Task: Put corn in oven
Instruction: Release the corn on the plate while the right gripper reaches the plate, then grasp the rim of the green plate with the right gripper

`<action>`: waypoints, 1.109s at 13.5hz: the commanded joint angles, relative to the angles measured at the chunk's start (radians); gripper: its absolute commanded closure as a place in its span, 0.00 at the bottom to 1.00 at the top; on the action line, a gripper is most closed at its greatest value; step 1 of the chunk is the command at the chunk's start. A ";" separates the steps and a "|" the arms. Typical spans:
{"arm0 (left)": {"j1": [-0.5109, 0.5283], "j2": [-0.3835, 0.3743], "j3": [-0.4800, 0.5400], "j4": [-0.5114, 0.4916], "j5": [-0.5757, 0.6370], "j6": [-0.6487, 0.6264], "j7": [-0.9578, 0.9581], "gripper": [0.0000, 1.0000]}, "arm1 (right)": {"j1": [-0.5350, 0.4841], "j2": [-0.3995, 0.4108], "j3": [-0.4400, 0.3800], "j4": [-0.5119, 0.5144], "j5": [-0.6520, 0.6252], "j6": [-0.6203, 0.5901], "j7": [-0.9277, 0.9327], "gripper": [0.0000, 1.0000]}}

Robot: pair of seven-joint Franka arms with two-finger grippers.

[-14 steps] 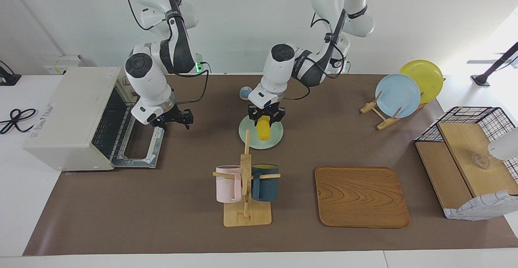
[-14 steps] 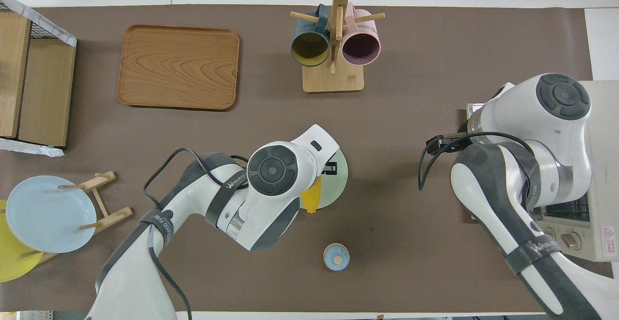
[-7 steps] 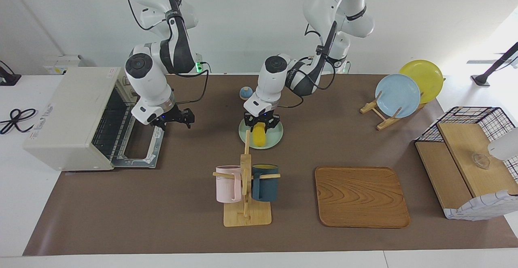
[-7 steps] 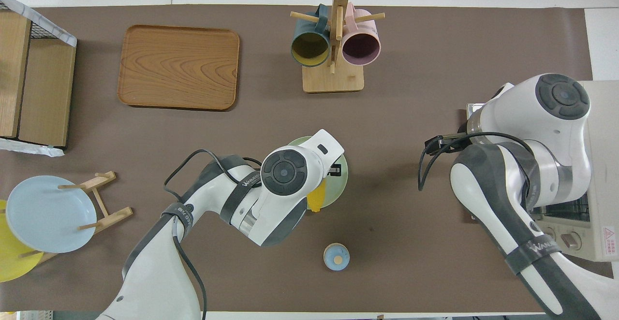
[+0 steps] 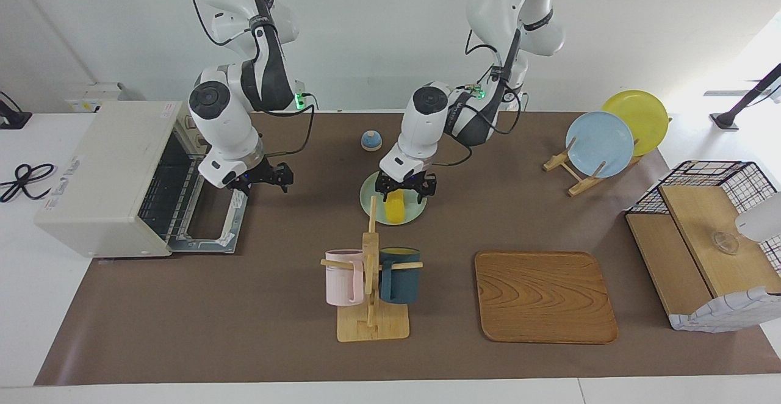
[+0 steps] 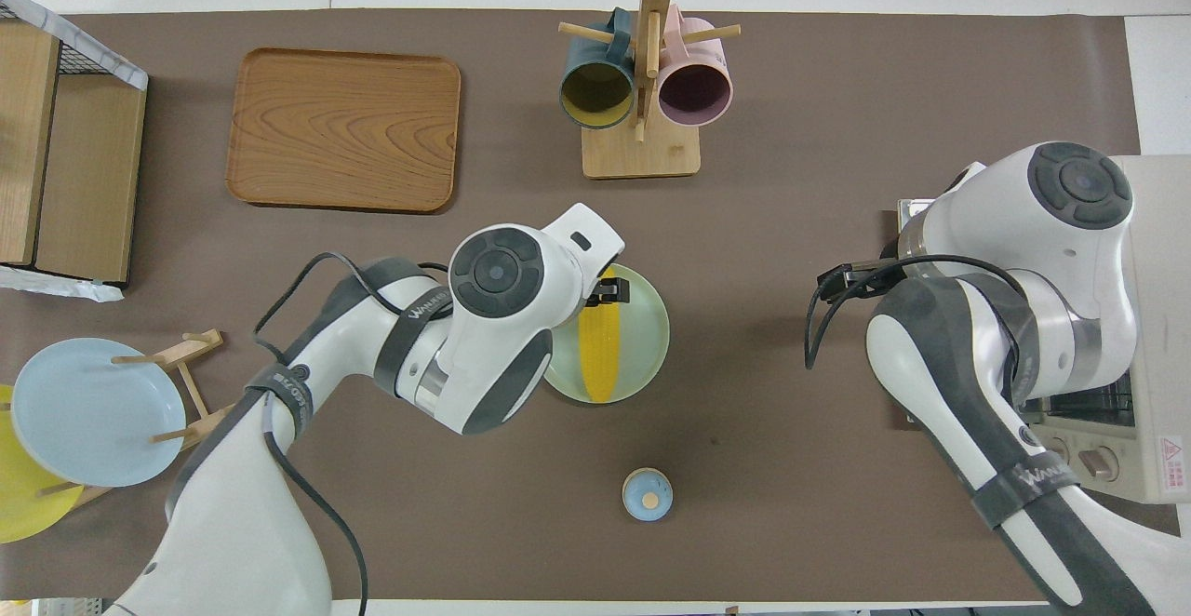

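Brown matting covers the table [image 5: 256,306]; white wall at the robots' end.

Corn [image 6: 598,357] lies flat on a pale green plate [image 6: 647,341] mid-table, lengthwise toward the robots. Nothing grips it.

Left end effector [image 5: 405,185] is over the plate, just above the corn; fingers spread wide, apart from the cob.

Right end effector [image 5: 263,178] waits over the dropped door of the oven [image 5: 104,175]; fingers look open, holding nothing. Oven sits at the right arm's end of the table, door down, wire rack visible.

Writing: "WANLIKEE"-type lettering on the arm bands in the overhead view, not fully legible. Red warning triangle sticker on the oven top; its text is unreadable.

Mug rack [image 5: 370,282] stands farther from the robots than the plate, carrying a pink and a dark teal mug. Small blue knob-like object [image 5: 371,140] sits nearer to the robots.
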 commanded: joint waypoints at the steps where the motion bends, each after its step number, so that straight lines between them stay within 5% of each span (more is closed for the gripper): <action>1: 0.075 -0.040 -0.003 0.129 -0.006 -0.203 0.036 0.00 | 0.000 -0.004 0.006 0.017 0.038 -0.006 -0.018 0.00; 5: 0.159 -0.082 0.008 0.232 -0.001 -0.368 0.039 0.00 | 0.090 0.023 0.006 0.103 0.084 -0.026 -0.004 0.00; 9: 0.289 -0.169 0.012 0.233 0.040 -0.428 0.175 0.00 | 0.259 0.110 0.006 0.309 0.051 -0.116 0.247 0.00; 13: 0.414 -0.229 0.022 0.229 0.040 -0.501 0.377 0.00 | 0.449 0.429 0.006 0.749 -0.023 -0.285 0.538 0.00; 15: 0.461 -0.238 0.025 0.231 0.042 -0.529 0.428 0.00 | 0.538 0.551 0.006 0.853 -0.049 -0.237 0.682 0.00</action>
